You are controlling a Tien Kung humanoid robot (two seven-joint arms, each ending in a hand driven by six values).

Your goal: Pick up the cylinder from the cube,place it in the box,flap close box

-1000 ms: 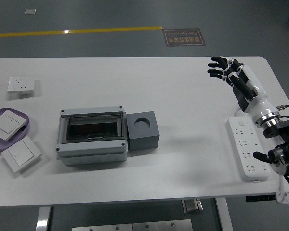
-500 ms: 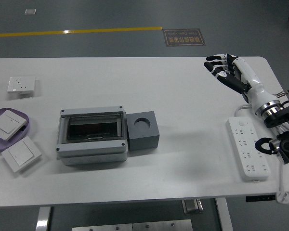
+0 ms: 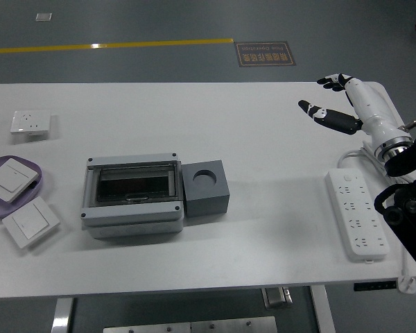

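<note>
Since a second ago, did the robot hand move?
Yes. The right robot hand swung away toward the table's far right corner, farther from the power strip.

Lab or factory-type test floor. Grey concrete floor (image 3: pixel 159 21) with yellow line (image 3: pixel 111 46) and floor sign (image 3: pixel 265 53). White worktop (image 3: pixel 263 173) carries electrical parts.

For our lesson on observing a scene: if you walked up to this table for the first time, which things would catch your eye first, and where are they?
The grey box with its clear lid sits left of centre, with a dark grey cube touching its right side. The cube has a round recess on top. At the far right the robot's right hand hangs open over the table, beyond a white power strip. A purple tray with white switch plates lies at the left edge.
</note>
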